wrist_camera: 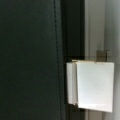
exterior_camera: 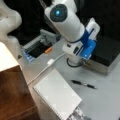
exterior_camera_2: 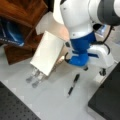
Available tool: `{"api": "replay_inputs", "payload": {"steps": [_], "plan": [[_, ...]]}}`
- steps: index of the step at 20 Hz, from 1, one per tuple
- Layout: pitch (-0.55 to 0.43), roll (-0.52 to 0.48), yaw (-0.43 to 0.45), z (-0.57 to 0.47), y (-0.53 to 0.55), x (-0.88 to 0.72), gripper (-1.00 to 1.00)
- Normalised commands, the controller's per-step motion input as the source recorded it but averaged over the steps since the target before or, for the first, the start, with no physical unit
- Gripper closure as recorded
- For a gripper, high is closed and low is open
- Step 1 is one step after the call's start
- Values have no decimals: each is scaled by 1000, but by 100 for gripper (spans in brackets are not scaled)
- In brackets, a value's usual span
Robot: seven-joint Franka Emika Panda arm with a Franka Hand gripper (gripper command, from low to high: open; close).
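Observation:
My gripper (exterior_camera: 87,55) hangs from the white and blue hand, low over the near edge of a black box (exterior_camera: 107,51) with a metal rim. In a front view the gripper (exterior_camera_2: 102,73) is just above a small white block (exterior_camera_2: 99,79) beside the black box (exterior_camera_2: 107,100). The wrist view shows that white block (wrist_camera: 93,85) against a pale strip, with the dark box surface (wrist_camera: 30,60) filling the left. My fingers do not show clearly. A black pen (exterior_camera: 83,84) lies on the grey table a little in front of the arm, and shows in both front views (exterior_camera_2: 73,85).
A white notebook (exterior_camera: 57,96) lies near the table's front edge, leaning by a wooden shelf (exterior_camera_2: 22,15). A white cable with plug (exterior_camera: 50,62) and an orange object (exterior_camera: 48,50) lie near an open grey tray (exterior_camera: 37,47). Metal keys (exterior_camera_2: 35,77) lie below the notebook (exterior_camera_2: 47,53).

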Motion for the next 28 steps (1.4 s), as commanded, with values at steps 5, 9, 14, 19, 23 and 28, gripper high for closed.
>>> {"api": "replay_inputs", "payload": {"steps": [5, 9, 14, 19, 23, 28], "plan": [[-31, 384, 57, -221, -147, 5, -100], [-6, 427, 9, -255, -132, -44, -100], [-9, 431, -48, -245, -86, -47, -100], [-10, 456, -68, -139, -49, -68, -100], [-38, 437, -48, -139, -57, -82, -100], [-59, 391, -50, -183, -79, -68, -100]]}}
